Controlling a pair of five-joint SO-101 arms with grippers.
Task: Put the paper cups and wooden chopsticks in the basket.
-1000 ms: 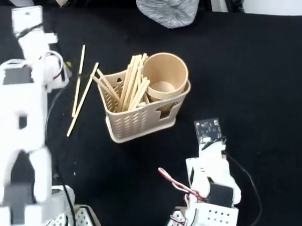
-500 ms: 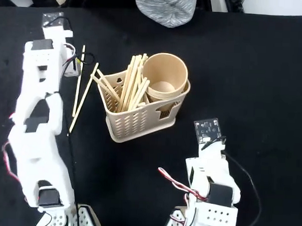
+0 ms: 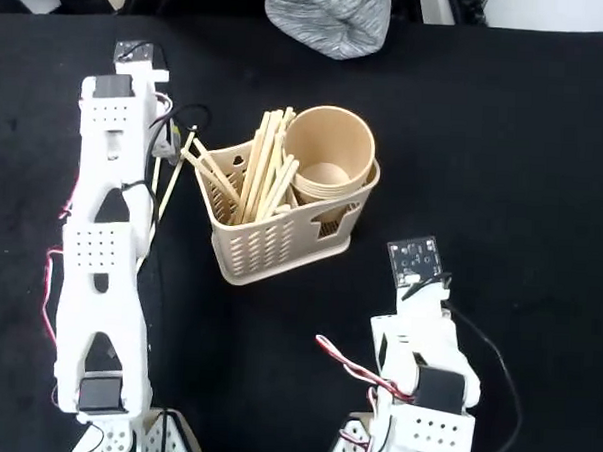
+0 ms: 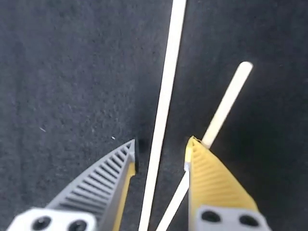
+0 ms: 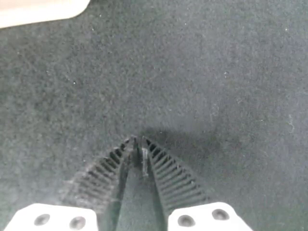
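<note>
Within spread left tool [image 4: 161, 145]: one chopstick [image 4: 166, 96].

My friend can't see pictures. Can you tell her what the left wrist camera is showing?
The left tool is open close over a black table, and a long wooden chopstick runs between its grey finger and its yellow finger. A second chopstick pokes out at a slant from behind the yellow finger.

White plastic left arm [image 3: 105, 257] and right arm [image 3: 420, 381], with perforated panels and red-and-white cables. The left gripper [image 4: 161, 149] is ribbed grey and yellow, the right gripper [image 5: 139, 142] ribbed black.
</note>
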